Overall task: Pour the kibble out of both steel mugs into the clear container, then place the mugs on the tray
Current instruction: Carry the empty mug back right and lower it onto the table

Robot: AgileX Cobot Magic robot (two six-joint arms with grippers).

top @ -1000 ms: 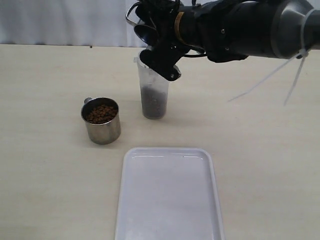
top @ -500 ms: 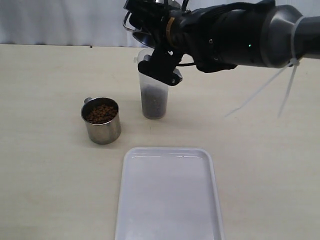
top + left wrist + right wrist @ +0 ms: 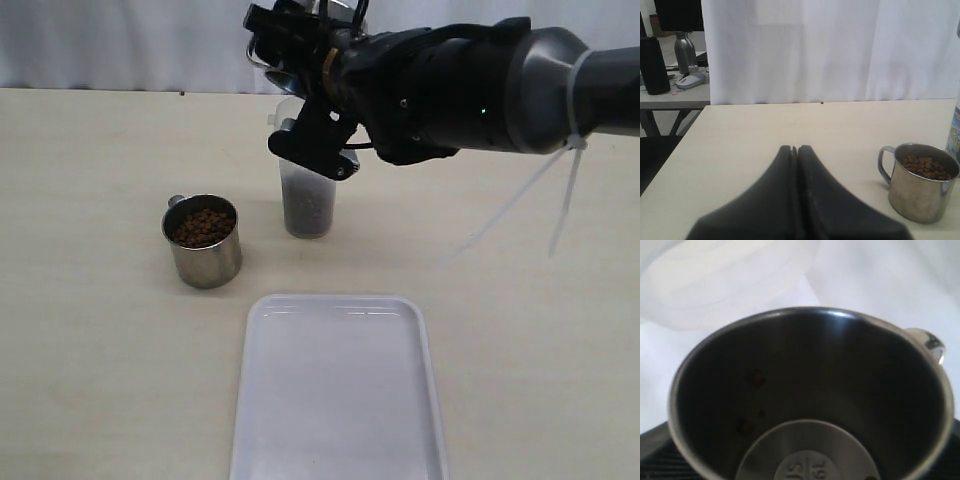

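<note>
Exterior view, right gripper (image 3: 300, 85): its jaws stood wide and were clamped on the tipped mug. One black finger (image 3: 315, 145) hung down in front of the upper part of the clear container.
Tipped mug (image 3: 810, 390): it was held aloft and tilted, just above the clear container's rim. The right wrist view looked straight into its mouth, with the loop handle (image 3: 930, 342) at one side.
Inside the tipped mug: two brown pellets (image 3: 757, 377) clung to the dark wall, and a round stamped mark (image 3: 805, 467) showed on the bottom.
Clear container (image 3: 308, 200): it stood upright on the table (image 3: 100, 350), beyond the tray, with kibble (image 3: 308, 212) filling its lower part.
Standing mug (image 3: 203, 245): it stood upright on the table, to the left of the clear container and apart from it. It held kibble nearly to the brim, and its handle pointed toward the far side.
Tray (image 3: 335, 400): white and flat, it lay on the table nearest the camera, apart from both the standing mug and the clear container.
Left gripper (image 3: 794, 150): its fingers were pressed together with nothing between them. It sat high over the table, with the standing mug (image 3: 920, 182) ahead of it and apart.
</note>
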